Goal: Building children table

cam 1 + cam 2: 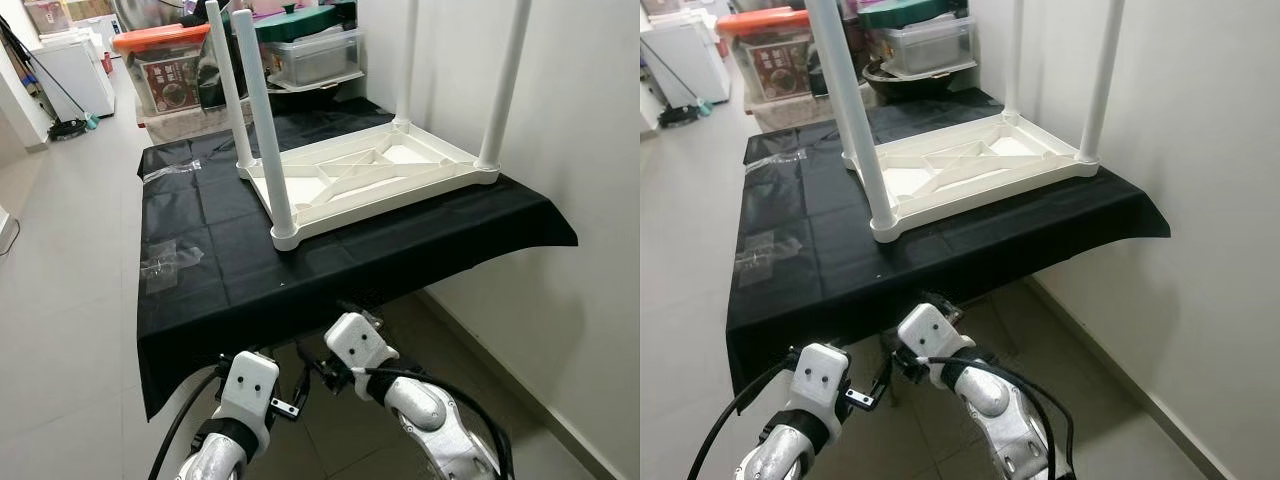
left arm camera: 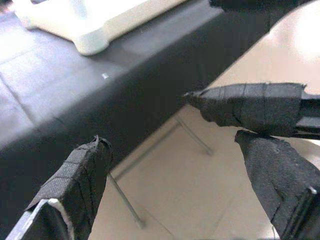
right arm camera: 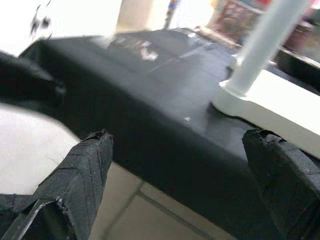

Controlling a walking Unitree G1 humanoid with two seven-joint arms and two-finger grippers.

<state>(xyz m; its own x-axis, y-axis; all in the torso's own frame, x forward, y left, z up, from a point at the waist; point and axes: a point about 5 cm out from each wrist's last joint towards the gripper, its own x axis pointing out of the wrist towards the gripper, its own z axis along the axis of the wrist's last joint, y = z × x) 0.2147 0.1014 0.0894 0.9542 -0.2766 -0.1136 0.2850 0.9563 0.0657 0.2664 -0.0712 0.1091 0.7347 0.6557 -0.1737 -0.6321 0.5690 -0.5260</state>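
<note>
White children's table [image 1: 365,180] upside down on black cloth [image 1: 210,260], four legs up, both grippers' jaws spread, empty

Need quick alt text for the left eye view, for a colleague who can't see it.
A white children's table lies upside down on a black-covered table, all four legs standing up. Both robot arms are held low before the near edge. Clear tape strips lie on the cloth to the left.

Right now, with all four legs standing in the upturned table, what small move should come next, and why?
Probably raising both grippers toward the white children's table. It lies upside down on the black cloth with four legs upright in its corners, so it seems ready to grasp and flip. The left gripper and right gripper are open, low, short of the cloth's near edge, touching nothing.
</note>
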